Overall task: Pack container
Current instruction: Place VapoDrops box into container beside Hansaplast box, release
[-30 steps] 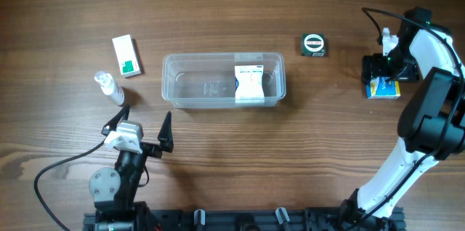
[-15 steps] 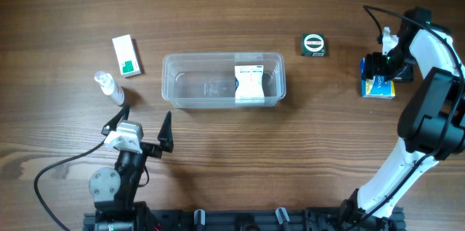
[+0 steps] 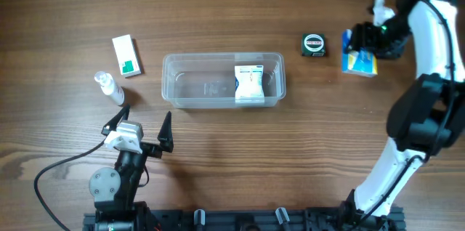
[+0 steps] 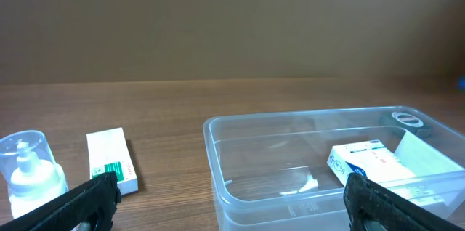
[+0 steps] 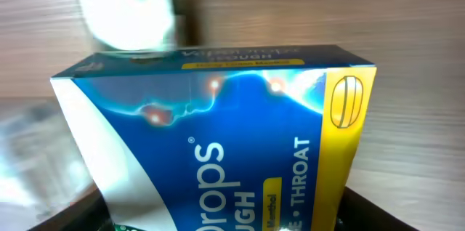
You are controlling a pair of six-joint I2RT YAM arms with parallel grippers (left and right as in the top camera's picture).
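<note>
While the left gripper stands wide open and empty over the near left of the table, a white and green box and a small bottle lie just beyond it. The container sits mid-table, a white box at its right end, the rest of its floor bare. Further right lies a small black case. Just beside it, the right gripper clamps a blue and yellow box.

Right pincer closed on blue-and-yellow box, box carried left, now near dark square object
</note>
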